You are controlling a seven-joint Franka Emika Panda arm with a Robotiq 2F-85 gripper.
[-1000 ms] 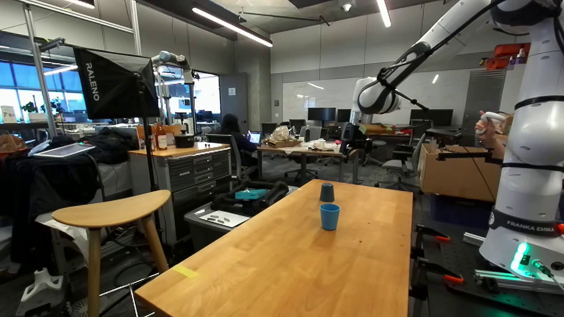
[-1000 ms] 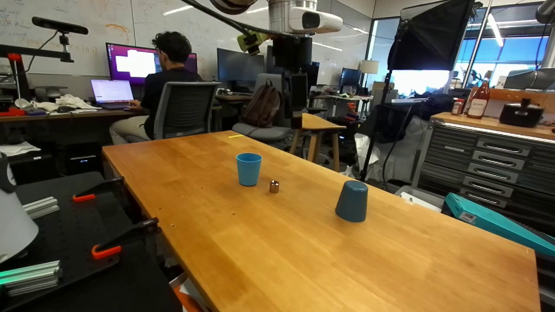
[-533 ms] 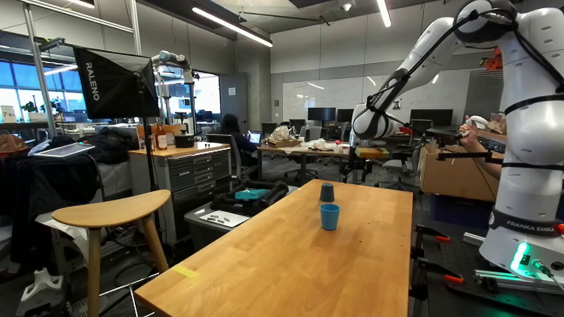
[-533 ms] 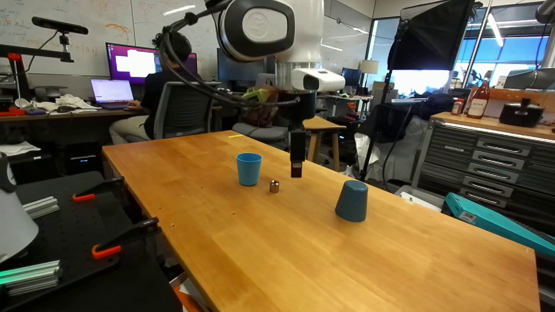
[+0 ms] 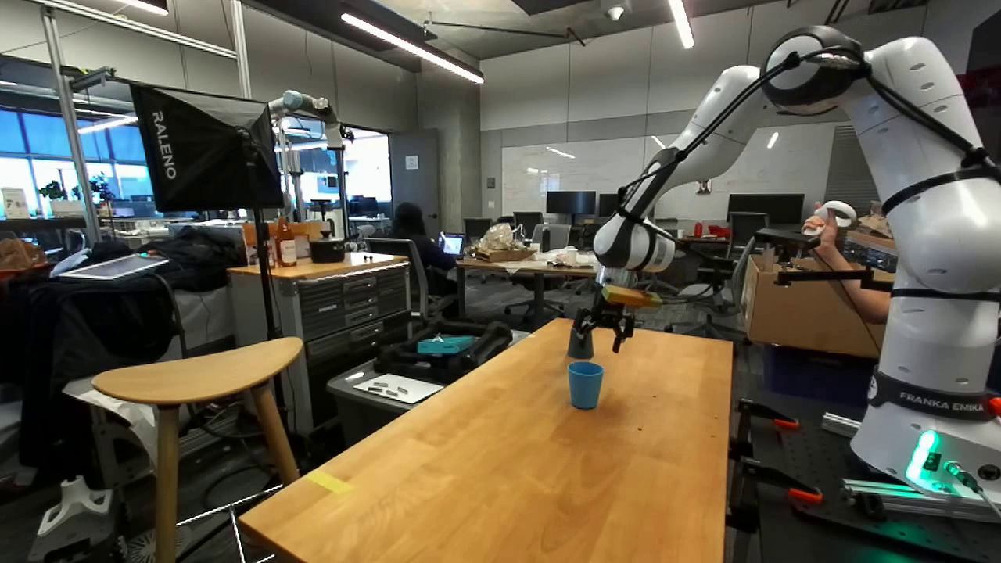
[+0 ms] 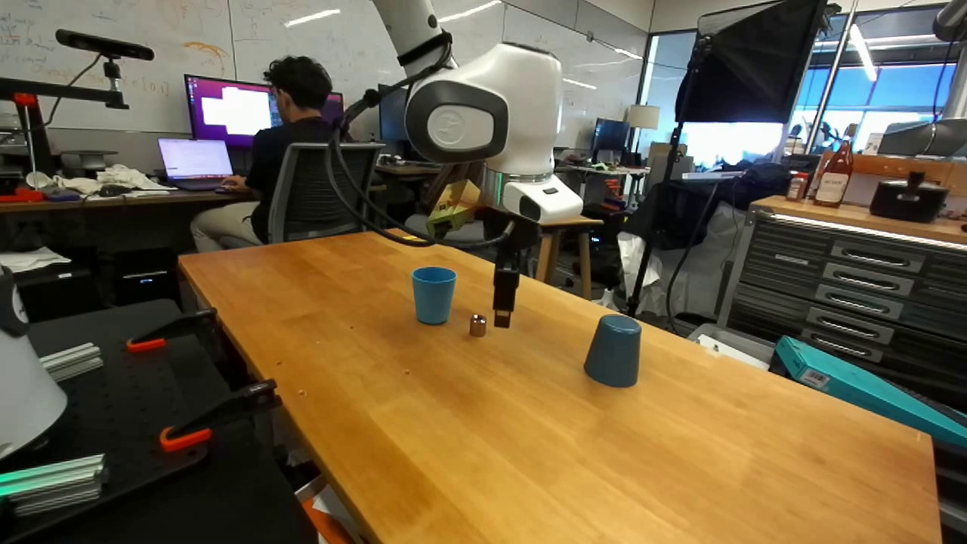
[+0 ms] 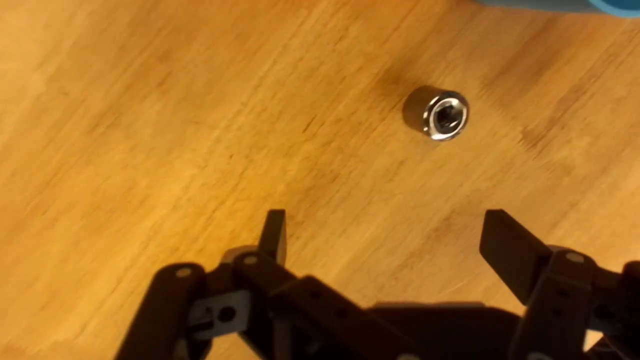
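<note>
1. Jaws spread wide; gripper (image 7: 384, 217) low over wooden table (image 6: 483, 431).
2. Chrome socket (image 7: 436, 114) standing on table, near gripper.
3. Light-blue cup (image 6: 434, 297) upright, just beside socket; dark-blue cup (image 6: 613, 353) upside down, farther off.

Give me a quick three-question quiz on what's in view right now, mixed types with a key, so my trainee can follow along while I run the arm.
1. True or false: the hand stands open and holds nothing.
2. Multiple choice: how does the dark blue cup stand? A) mouth up; B) mouth down; C) on its side.
3. Short answer: which cup stands nearer the small metal cylinder?

Key: 1. True. 2. B. 3. The light blue cup, which stands mouth up.
</note>
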